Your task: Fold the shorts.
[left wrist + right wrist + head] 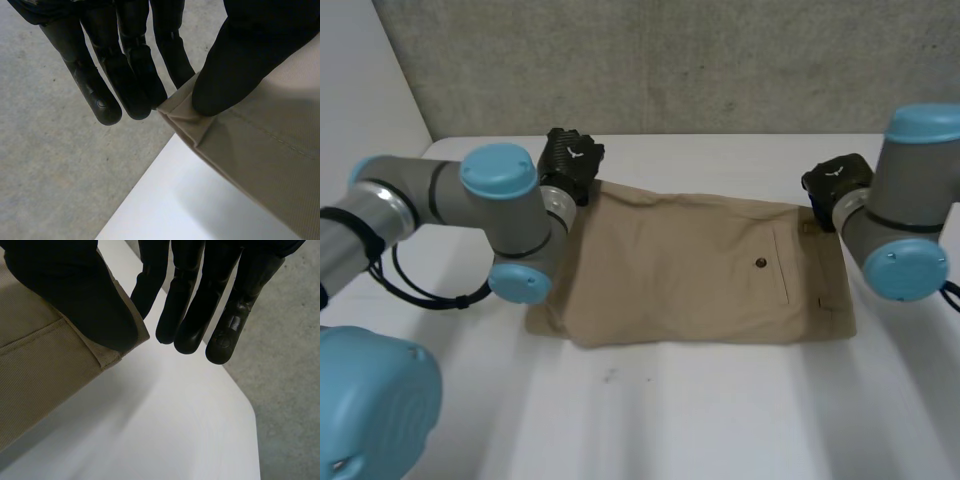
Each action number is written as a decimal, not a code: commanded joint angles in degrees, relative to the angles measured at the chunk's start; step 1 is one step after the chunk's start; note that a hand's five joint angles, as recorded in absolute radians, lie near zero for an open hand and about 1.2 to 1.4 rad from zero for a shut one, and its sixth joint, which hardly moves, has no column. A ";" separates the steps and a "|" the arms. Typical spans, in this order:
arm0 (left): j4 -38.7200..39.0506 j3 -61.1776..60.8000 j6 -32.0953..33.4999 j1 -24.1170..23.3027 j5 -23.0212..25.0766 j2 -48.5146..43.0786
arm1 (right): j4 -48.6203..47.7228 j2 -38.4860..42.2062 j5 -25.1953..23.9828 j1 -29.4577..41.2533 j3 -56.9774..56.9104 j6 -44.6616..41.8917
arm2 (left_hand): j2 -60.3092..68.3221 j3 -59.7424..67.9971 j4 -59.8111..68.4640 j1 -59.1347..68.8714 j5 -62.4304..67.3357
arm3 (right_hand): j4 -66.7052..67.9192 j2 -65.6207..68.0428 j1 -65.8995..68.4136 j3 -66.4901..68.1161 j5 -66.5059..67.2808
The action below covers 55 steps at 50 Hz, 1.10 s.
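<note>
— Shorts' far edge is held up off the table; left hand (235, 60) and right hand (75, 290) each pinch a far corner.
— Shallow pinches. One corner could slip in the air, skewing the fold.

Table (720, 420): white, smooth, with a soft shine.
Wall (670, 60): grey, rough concrete, behind the table.
Floor (50, 175): grey, speckled, below the table edge.

Edge of shorts (700, 280) behind left arm (505, 210) (head view); right hand (835, 180) partly behind its arm
</note>
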 commanded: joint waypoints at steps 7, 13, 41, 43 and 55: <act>12.83 0.79 -0.23 -0.75 1.86 -7.79 | -4.74 7.96 4.64 1.91 -10.96 1.14 | -56.60 -56.33 -56.47 -52.02 -52.42 | -58.18 -57.06 -45.51 -57.57 -57.32; 17.94 -9.56 -0.76 -2.07 0.99 3.34 | -4.74 -3.89 3.76 1.82 -7.90 9.75 | -58.62 -58.35 -58.49 -54.04 -54.43 | -58.18 -57.06 -45.51 -57.57 -57.32; -4.47 -59.60 -26.43 -1.10 -1.47 46.09 | -8.24 -25.45 -11.71 -6.62 44.14 14.15 | -58.62 -58.35 -58.49 -54.04 -54.43 | -43.97 -42.85 -31.30 -43.36 -43.11; -3.86 -61.09 -26.51 -1.19 -1.56 46.44 | -11.31 -23.35 -11.71 -7.14 45.19 14.06 | -58.62 -58.35 -58.49 -54.04 -54.43 | -41.46 -40.33 -28.78 -40.85 -40.60; -1.22 -62.77 -26.78 -1.10 -1.65 46.79 | -16.87 -15.60 -11.62 -8.11 43.27 13.36 | -58.62 -58.35 -58.49 -54.04 -54.43 | -17.19 -16.06 -4.51 -16.57 -16.32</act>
